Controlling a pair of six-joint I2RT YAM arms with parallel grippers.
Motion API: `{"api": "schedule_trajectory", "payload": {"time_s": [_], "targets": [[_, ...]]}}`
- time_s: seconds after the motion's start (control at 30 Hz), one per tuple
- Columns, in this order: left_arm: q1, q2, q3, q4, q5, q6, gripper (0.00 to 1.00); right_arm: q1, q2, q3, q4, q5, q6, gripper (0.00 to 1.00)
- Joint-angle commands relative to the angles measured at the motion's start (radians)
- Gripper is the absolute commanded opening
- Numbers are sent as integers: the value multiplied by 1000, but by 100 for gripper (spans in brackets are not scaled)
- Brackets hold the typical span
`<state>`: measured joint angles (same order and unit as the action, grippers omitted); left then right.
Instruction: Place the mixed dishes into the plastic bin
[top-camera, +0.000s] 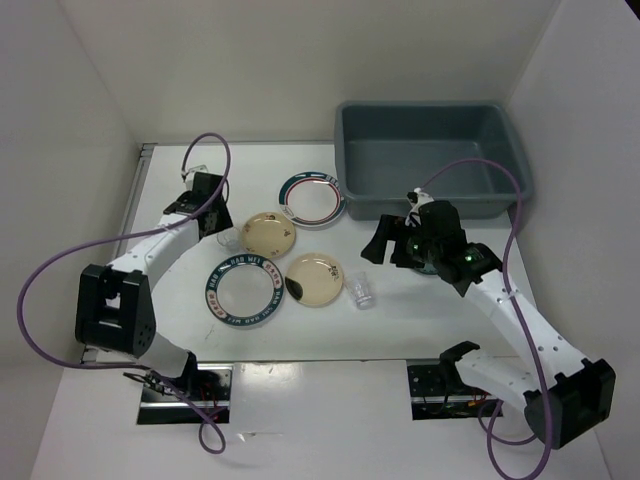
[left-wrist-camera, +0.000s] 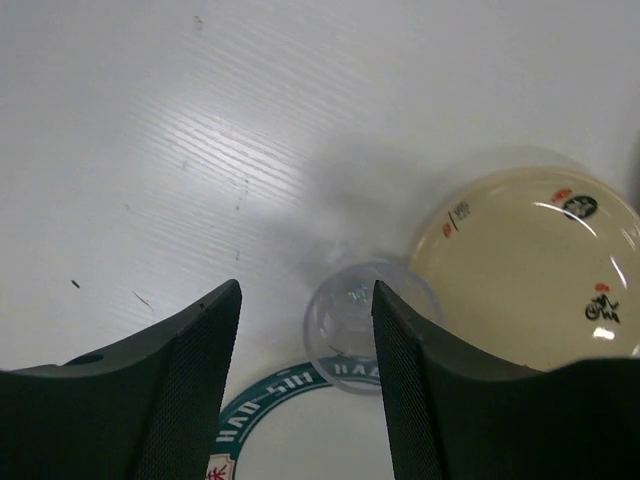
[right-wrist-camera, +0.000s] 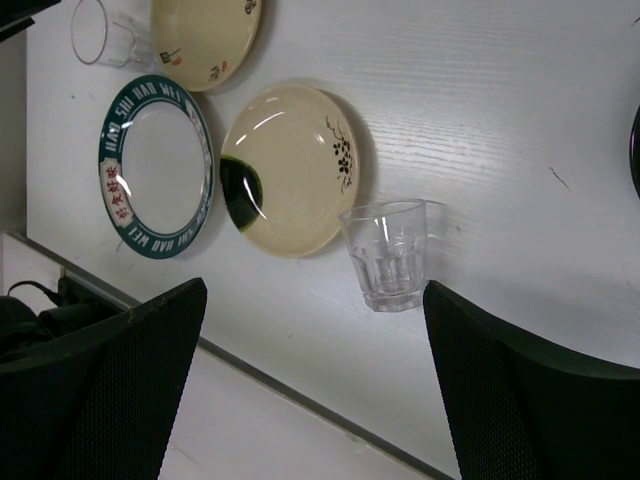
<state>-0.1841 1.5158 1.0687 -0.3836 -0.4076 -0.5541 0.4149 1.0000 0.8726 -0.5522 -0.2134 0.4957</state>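
The large grey-blue rectangular plastic bin (top-camera: 430, 104) stands at the far right corner of the white bench (top-camera: 400, 322). All the dishes in view lie on the bench outside it.

A white round plate with a dark teal lettered rim (top-camera: 311, 197) lies just beside the bin's left wall, toward the far edge. Nearer the middle lies a beige round plate with small red and black marks (top-camera: 269, 233). Toward the near edge lies a second teal-rimmed white plate (top-camera: 243, 290). Just to its right is a beige plate with a dark patch (top-camera: 314, 279); in the right wrist view their rims look to be touching or nearly so.

A small clear faceted cup (right-wrist-camera: 385, 255) lies on its side just right of the dark-patched plate. The right pincer (right-wrist-camera: 315, 290) hangs above the bench with its jaws spread wide, holding nothing. In its own view the faceted cup shows between the two fingers and is touched by neither.

A second clear cup (left-wrist-camera: 360, 325) stands toward the left edge, between the marked beige plate and the rim of the near teal-rimmed plate. The left pincer (left-wrist-camera: 306, 290) is over it, jaws apart at a moderate width and gripping nothing. The cup shows between the fingertips, and whether they touch it I cannot tell.
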Motion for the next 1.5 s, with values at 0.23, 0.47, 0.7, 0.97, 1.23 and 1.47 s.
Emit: {"api": "schedule_trajectory", "payload": {"time_s": [0.23, 0.47, 0.7, 0.97, 1.23, 1.47], "targets": [[44, 109, 48, 52, 16, 19, 53, 7, -46, -20, 26, 26, 23, 94], [44, 109, 48, 51, 50, 19, 53, 7, -46, -20, 26, 45, 23, 94], [44, -11, 37, 48, 9, 6, 55, 7, -37, -20, 26, 45, 23, 94], [44, -60, 30, -34, 90, 17, 58, 7, -26, -20, 26, 35, 23, 94], [44, -33, -50, -75, 135, -12, 57, 7, -26, -20, 26, 35, 23, 94], [44, 79, -50, -75, 181, -12, 38, 7, -35, -20, 26, 35, 23, 94]]}}
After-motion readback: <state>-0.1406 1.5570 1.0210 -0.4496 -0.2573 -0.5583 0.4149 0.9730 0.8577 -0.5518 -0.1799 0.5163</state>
